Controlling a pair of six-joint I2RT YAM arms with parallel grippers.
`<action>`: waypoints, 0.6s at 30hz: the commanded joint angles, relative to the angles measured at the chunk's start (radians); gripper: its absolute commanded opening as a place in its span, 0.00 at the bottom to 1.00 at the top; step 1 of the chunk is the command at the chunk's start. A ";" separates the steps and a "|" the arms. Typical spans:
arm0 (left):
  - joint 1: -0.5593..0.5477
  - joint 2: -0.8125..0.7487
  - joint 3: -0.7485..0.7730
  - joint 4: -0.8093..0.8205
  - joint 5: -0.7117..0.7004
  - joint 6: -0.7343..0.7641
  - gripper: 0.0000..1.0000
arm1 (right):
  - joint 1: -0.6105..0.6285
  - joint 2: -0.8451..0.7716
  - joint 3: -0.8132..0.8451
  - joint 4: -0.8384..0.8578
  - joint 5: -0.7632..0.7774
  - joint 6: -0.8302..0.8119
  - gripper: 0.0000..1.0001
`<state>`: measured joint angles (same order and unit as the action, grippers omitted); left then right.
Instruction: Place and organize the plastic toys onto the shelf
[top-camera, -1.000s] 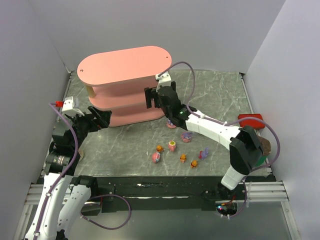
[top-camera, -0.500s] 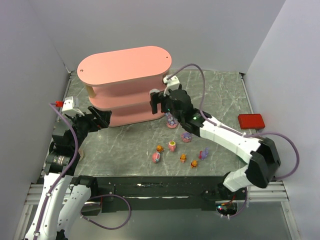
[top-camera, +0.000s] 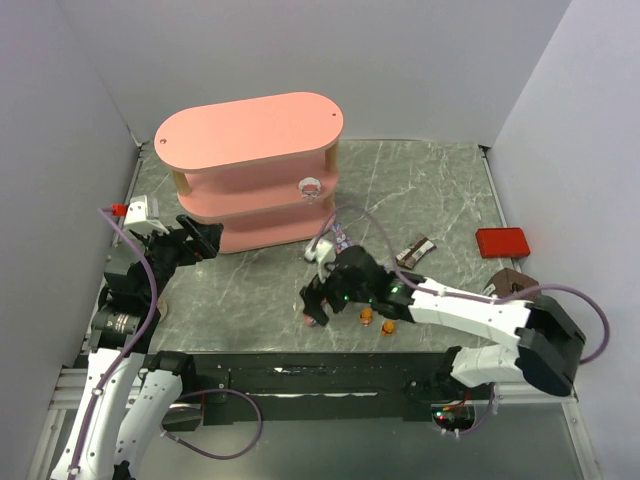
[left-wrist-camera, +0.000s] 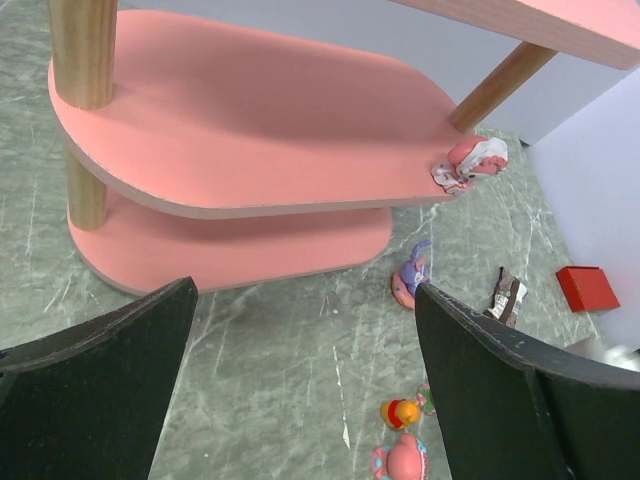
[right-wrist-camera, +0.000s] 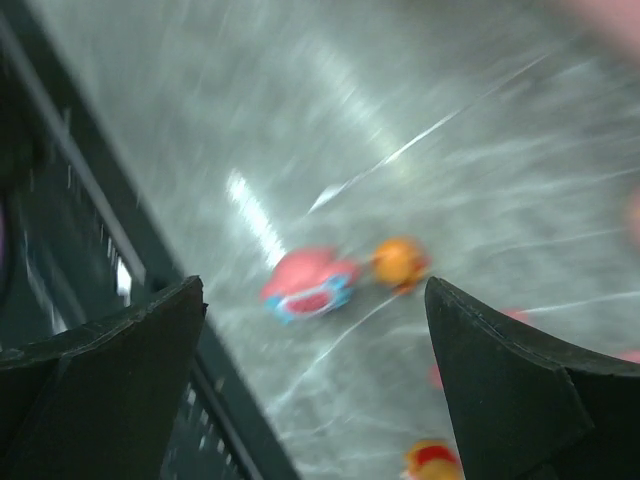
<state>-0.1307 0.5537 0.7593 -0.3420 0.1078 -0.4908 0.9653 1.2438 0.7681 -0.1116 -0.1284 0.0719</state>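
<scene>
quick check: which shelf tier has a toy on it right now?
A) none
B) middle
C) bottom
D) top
B: a pink-white toy sits on the middle tier of the shelf, at the rounded end beside a wooden post. No toy shows on what can be seen of the other tiers.

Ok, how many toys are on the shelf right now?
1: a pink-white toy at the right end of the middle tier of the shelf. The bottom tier is partly hidden.

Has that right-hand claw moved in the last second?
Yes. The right gripper has pulled away from the shelf, toward the table's near edge.
</scene>
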 joint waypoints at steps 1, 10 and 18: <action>0.002 0.009 0.009 0.011 -0.005 0.004 0.96 | 0.041 0.071 -0.024 0.059 -0.105 -0.035 0.96; 0.000 0.015 0.012 0.009 -0.005 0.003 0.96 | 0.059 0.247 0.031 0.076 -0.071 -0.089 0.93; 0.002 0.020 0.012 0.011 -0.002 0.004 0.96 | 0.065 0.301 0.023 0.093 -0.036 -0.089 0.91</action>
<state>-0.1307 0.5674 0.7593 -0.3458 0.1074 -0.4911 1.0214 1.5429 0.7616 -0.0673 -0.1967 0.0010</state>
